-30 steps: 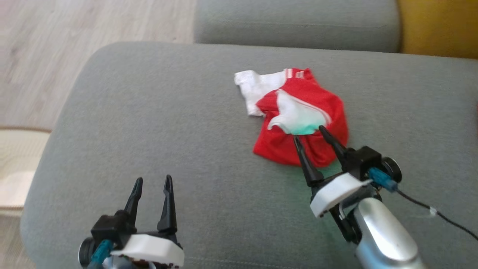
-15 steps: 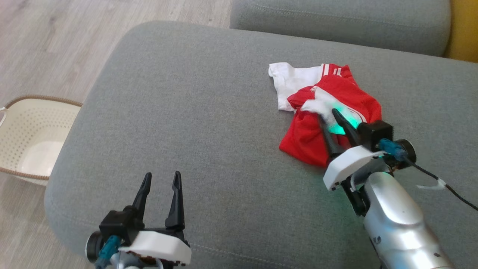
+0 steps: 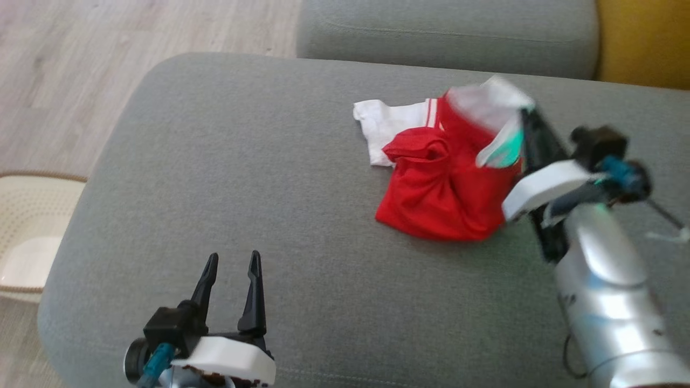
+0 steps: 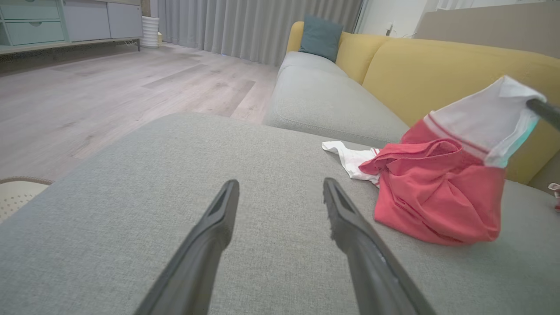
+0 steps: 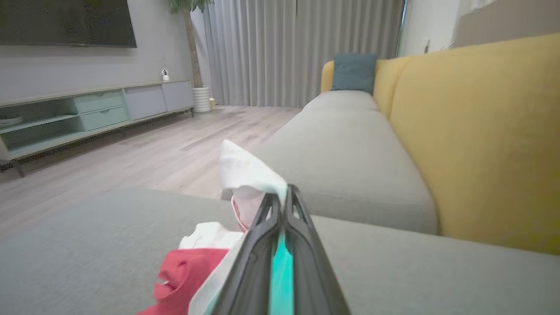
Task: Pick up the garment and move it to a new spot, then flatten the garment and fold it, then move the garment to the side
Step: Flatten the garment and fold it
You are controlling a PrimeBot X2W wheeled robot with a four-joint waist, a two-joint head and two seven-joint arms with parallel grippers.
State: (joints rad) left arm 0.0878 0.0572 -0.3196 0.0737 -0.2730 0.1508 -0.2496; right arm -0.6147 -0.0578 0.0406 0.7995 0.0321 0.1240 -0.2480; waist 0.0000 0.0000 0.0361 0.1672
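Observation:
The garment (image 3: 442, 188) is a crumpled red and white shirt on the grey sofa cushion (image 3: 242, 178). My right gripper (image 3: 522, 116) is shut on a white part of it and holds that part up above the cushion, while the red bulk still rests on the seat. In the right wrist view the closed fingers (image 5: 282, 205) pinch white cloth (image 5: 245, 173) at their tips. In the left wrist view the garment (image 4: 442, 192) lies to the right, its white part lifted. My left gripper (image 3: 233, 261) is open and empty near the cushion's front edge, well left of the garment.
A cream perforated basket (image 3: 27, 237) stands on the wood floor left of the sofa. A second grey seat cushion (image 3: 447, 32) and the yellow backrest (image 3: 641, 43) lie beyond. A thin black cable (image 3: 666, 218) trails from the right wrist.
My right gripper has closed on the white part of the garment and raised it up and back. The head camera has shifted. The left gripper has stayed open in place.

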